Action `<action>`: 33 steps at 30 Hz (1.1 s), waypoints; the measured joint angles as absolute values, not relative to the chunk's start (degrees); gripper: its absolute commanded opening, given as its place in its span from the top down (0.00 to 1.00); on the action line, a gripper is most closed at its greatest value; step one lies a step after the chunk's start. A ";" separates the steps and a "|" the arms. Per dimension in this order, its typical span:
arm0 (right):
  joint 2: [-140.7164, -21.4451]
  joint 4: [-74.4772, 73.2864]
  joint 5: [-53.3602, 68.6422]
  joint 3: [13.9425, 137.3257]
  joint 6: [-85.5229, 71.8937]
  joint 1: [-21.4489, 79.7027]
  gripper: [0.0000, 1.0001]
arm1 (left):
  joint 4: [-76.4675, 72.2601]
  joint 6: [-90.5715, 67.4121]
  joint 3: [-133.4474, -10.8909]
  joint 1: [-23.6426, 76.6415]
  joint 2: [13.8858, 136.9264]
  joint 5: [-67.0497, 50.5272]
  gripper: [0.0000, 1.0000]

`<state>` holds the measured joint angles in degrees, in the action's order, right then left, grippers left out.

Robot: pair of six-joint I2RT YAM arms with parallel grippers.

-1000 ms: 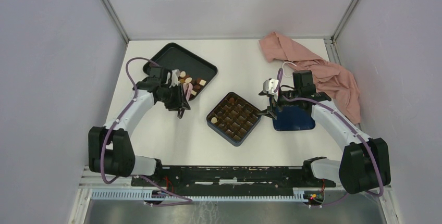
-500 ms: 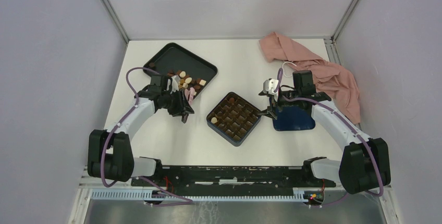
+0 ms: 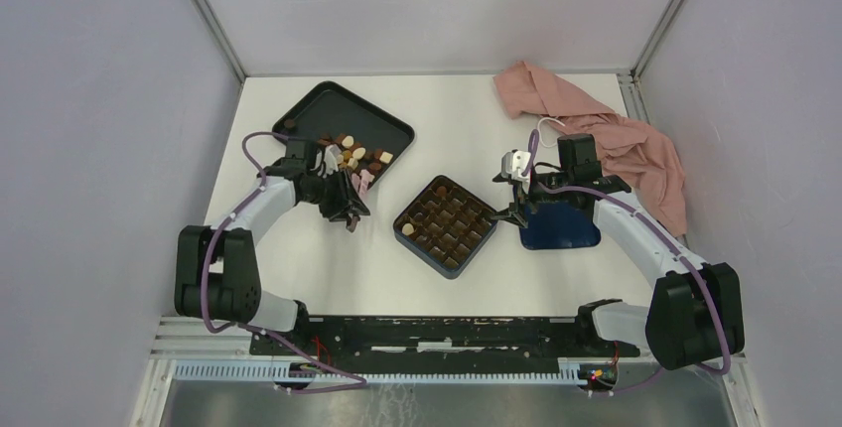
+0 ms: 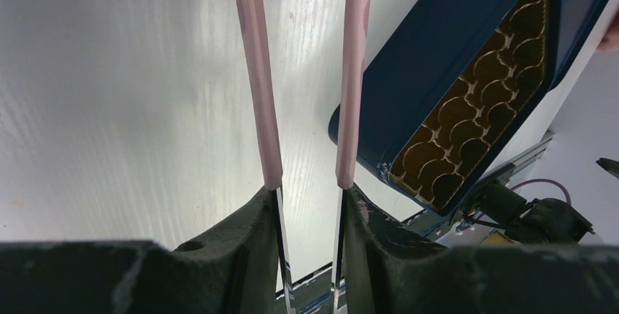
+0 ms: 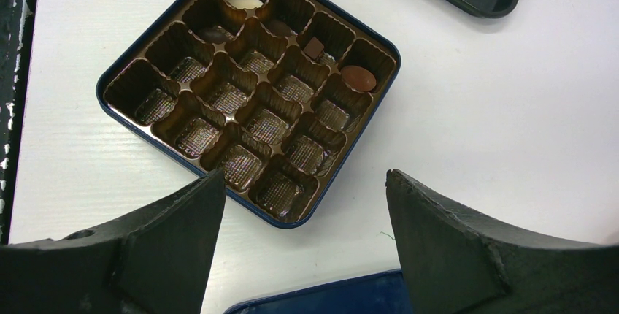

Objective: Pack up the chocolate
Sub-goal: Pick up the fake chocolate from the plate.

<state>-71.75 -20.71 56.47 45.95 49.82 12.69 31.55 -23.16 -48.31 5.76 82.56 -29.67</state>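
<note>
On the desk (image 3: 328, 258), black tray (image 3: 320, 114) with loose chocolate (image 3: 350, 155) along its near-right edge, blue box (image 5: 266, 124) holding few pieces, ovals flat, long axes across right wrist view, right jaws released, left jaws' state unclear.

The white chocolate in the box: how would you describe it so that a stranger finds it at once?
On the white table stands a dark blue box with brown grid compartments. In the top view, look into its leftmost corner compartment: the cream-white oval chocolate lies there. The few other pieces in the box are brown.
</note>
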 measured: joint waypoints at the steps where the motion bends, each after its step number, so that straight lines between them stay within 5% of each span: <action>1: -71.75 -20.69 56.47 45.95 49.82 12.69 0.14 | 31.83 -23.18 -48.71 5.34 82.63 -30.09 0.61; 33: -69.69 -21.12 58.46 46.41 50.19 12.69 0.14 | 44.12 -26.74 -59.72 0.71 91.81 -36.23 0.61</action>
<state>-69.69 -21.12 58.46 46.41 50.19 12.69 44.12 -26.74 -59.72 0.71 91.81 -36.23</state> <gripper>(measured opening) 0.864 0.397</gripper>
